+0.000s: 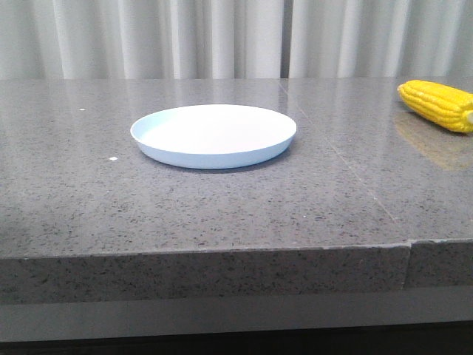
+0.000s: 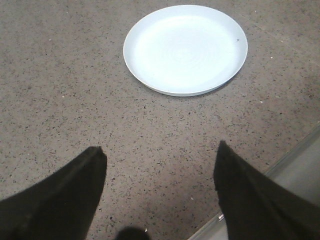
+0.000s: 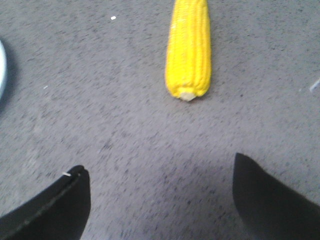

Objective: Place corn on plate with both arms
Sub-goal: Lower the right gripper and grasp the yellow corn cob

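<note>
lying well apart, corn (image 1: 437, 104) and plate (image 1: 213, 134); both grippers (image 2: 160, 155) (image 3: 160, 172) seemingly spread, empty.

My yellow corn (image 1: 437, 105) is lying at the frame's right edge, well apart from the empty pale plate (image 1: 213, 135) sitting centre

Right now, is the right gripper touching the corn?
Apart. The right wrist view shows bare tabletop between the open right gripper and the corn.

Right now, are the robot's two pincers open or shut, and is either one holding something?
Left pincer: open, holding nothing.
Right pincer: open, holding nothing; the corn lies untouched on the table.
</note>
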`<act>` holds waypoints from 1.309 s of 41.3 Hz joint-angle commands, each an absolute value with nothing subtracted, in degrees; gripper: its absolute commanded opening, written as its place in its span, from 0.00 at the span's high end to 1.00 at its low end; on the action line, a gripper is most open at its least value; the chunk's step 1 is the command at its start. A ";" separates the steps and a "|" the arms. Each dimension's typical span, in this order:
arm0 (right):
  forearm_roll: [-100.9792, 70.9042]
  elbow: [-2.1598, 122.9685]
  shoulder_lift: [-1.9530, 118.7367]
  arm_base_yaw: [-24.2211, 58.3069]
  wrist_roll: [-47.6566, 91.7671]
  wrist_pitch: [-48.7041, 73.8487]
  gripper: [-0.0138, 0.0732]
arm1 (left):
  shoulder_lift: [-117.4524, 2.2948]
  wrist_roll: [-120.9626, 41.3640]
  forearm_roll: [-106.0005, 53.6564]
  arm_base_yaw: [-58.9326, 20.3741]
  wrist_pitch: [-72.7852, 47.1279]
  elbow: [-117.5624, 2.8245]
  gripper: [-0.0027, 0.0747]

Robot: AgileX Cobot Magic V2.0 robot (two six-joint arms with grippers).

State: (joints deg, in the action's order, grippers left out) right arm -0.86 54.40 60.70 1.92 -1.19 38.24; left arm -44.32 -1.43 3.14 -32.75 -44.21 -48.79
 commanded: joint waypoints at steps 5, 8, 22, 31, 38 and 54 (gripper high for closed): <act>0.00 66.38 70.83 -1.53 -0.79 38.87 0.14 | -44.46 -0.89 2.77 -33.18 -40.23 -50.45 0.37; 0.00 70.55 74.98 -1.53 0.00 40.60 0.15 | -44.46 -0.89 2.77 -33.18 -40.23 -50.45 0.37; 0.00 86.58 92.85 -1.53 1.10 46.45 0.15 | -44.46 -0.89 2.77 -33.18 -40.23 -50.45 0.37; 0.00 91.99 101.30 -1.53 3.00 46.17 0.15 | -44.46 -0.89 2.77 -33.18 -40.23 -50.45 0.37; 0.00 94.45 105.69 -1.53 3.31 45.47 0.15 | -44.46 -0.89 2.77 -33.18 -40.12 -50.45 0.37; -1.06 95.25 106.86 -1.53 3.31 46.59 0.56 | -44.46 -0.89 2.77 -33.18 -40.12 -50.45 0.37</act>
State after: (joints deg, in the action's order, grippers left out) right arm -0.82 93.25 109.98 -1.20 2.66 48.14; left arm -44.32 -1.43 3.14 -32.75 -44.17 -48.79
